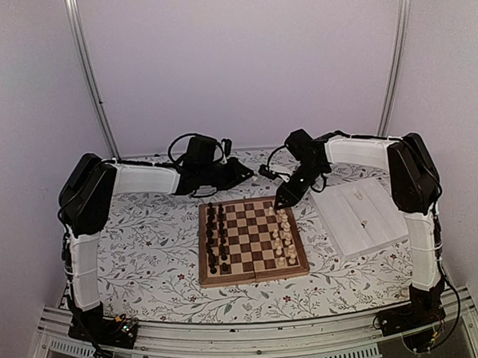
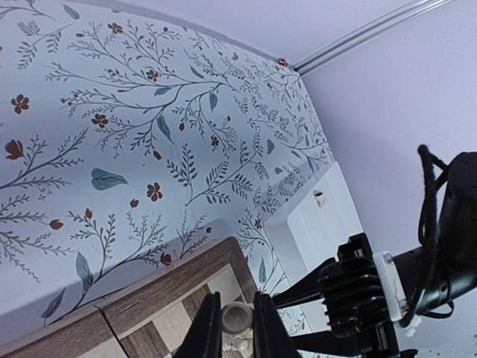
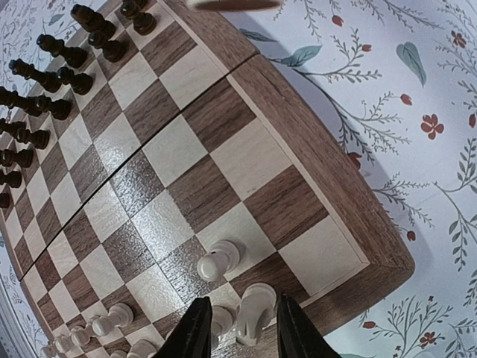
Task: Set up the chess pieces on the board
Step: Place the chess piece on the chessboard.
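Over the far right corner of the board (image 1: 253, 226) the right gripper (image 3: 244, 313) was seen held low, its jaws parted only narrowly, with one pale piece (image 3: 257, 307) standing upright between them on the back rank. No pinch on it could be made out, so it was judged to be let go, not carried. The placing of that piece was taken as the step in hand. The chess pieces (image 1: 284, 237) were lined in two files along the right side of the board, the dark pieces (image 1: 216, 236) in two files along the left, so the set-up was reckoned close to done. The left gripper (image 2: 237, 297) was parked just beyond the board's far edge, its fingers drawn almost together. A small pale item (image 2: 319, 198), possibly a last piece, was noticed on the white tray (image 1: 361, 217). A wider opening and a straight lift would be called for next, so that the crowded neighbours were not toppled.
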Tool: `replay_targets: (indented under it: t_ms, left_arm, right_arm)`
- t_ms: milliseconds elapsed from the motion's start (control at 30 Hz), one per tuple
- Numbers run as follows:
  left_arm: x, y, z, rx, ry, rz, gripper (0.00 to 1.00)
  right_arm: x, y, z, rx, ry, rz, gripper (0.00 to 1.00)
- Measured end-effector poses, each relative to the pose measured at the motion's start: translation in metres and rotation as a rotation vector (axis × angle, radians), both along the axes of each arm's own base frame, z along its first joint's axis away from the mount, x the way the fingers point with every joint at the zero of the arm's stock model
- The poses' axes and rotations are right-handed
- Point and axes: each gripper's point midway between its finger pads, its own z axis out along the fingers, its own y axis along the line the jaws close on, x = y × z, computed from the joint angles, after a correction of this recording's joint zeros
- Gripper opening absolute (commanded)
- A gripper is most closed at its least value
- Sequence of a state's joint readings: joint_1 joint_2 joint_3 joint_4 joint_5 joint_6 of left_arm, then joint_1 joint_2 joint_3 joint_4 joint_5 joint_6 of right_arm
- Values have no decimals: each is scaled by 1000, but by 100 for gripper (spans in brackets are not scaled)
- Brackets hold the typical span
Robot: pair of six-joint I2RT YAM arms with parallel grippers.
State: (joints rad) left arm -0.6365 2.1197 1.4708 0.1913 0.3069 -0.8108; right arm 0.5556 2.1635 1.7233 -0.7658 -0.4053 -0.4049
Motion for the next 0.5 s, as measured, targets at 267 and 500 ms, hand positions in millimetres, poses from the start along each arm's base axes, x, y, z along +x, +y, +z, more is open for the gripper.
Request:
replay_targets:
  t_ms: [267,500]
  left_arm:
    - [-3,-6,1,120,-127,-63,0]
    - [-13,-39,18,271,-370,-130,0]
  right_arm:
    - [28,-16,42,83,-33,-62,38]
    - [46,-114,109,199,-142,-227,40]
